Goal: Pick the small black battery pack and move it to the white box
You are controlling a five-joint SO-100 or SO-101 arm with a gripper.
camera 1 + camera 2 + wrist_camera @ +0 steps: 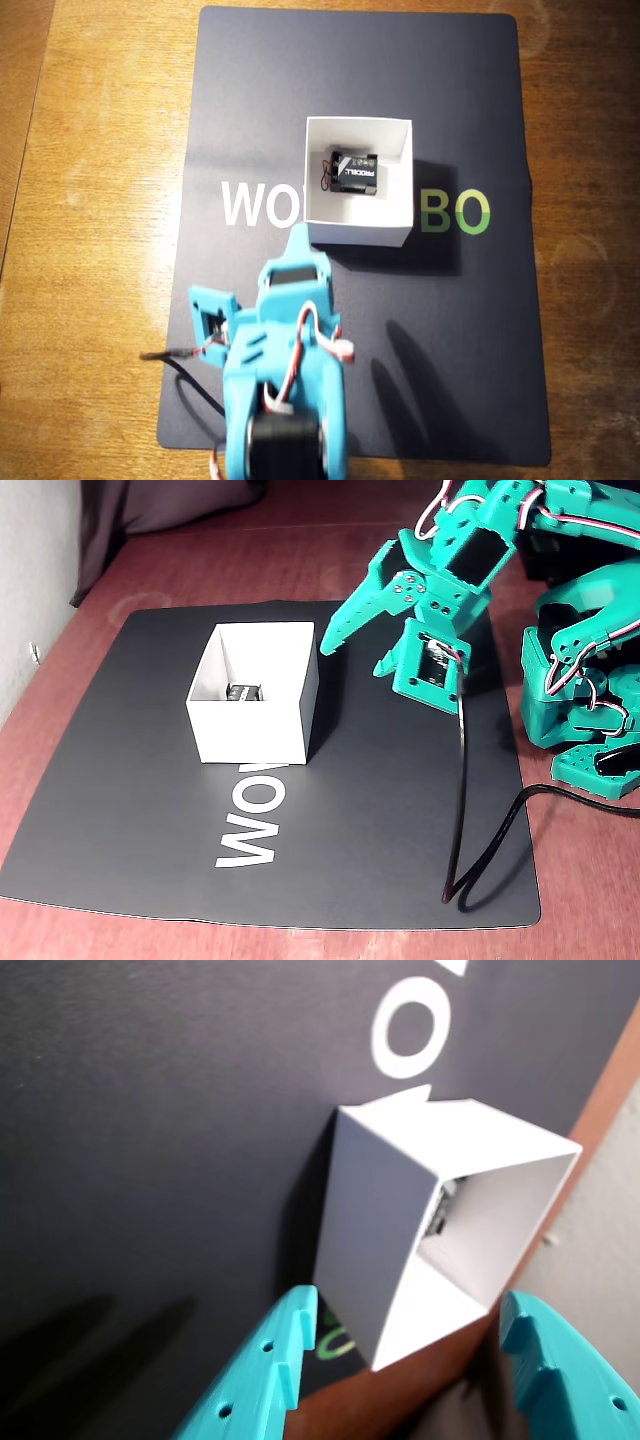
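Note:
The small black battery pack lies inside the white box, which stands on the dark mat. It shows through the box's open top in the fixed view and as a sliver in the wrist view. My teal gripper is open and empty. It hovers above the mat just beside the box, apart from it. In the wrist view the two fingers frame the box at the bottom, around the gripper. In the overhead view the gripper points at the box's near left corner.
The dark mat with white and green lettering covers the wooden table. A black cable hangs from the arm onto the mat's right side. The arm's teal base stands at the right edge.

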